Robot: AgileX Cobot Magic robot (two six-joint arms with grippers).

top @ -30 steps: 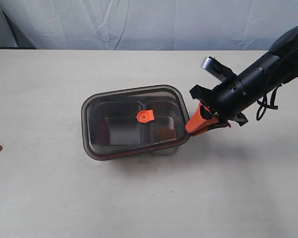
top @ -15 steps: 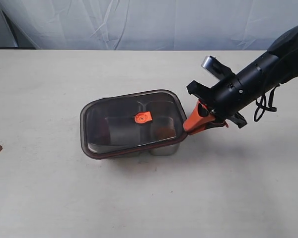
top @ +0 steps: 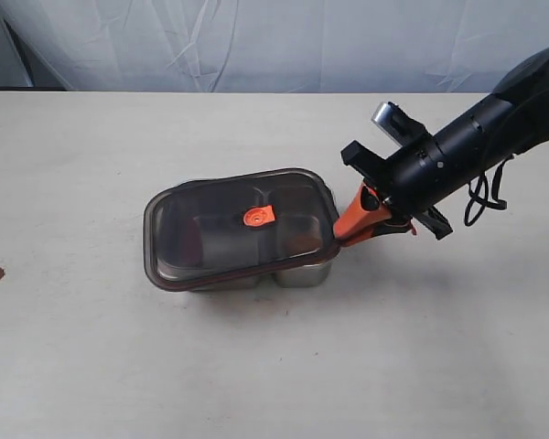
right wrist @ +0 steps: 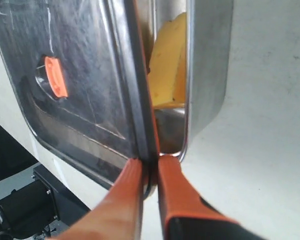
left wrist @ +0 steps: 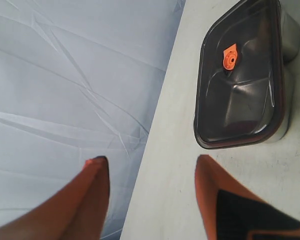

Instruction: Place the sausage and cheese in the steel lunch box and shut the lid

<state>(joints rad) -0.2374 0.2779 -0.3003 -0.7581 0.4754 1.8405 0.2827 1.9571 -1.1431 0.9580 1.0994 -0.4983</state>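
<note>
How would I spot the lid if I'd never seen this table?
On the pale table sits a steel lunch box. The lid lies askew over it, its edge pinched by the right gripper. It alone is dark and see-through, with an orange centre tab.

Soft, even, fairly bright light falls on the pale beige worktop (top: 256, 366); only a faint diffuse shadow lies along the near side of the shiny stainless-steel rectangular lunch box (top: 304, 274). The dark smoky translucent lid (top: 210, 240) carries dull grey reflections. In the wrist views the orange left pincer (left wrist: 151, 160) and right pincer (right wrist: 150, 162) sit close to the lens and blurred, while the steel wall gleams sharply
</note>
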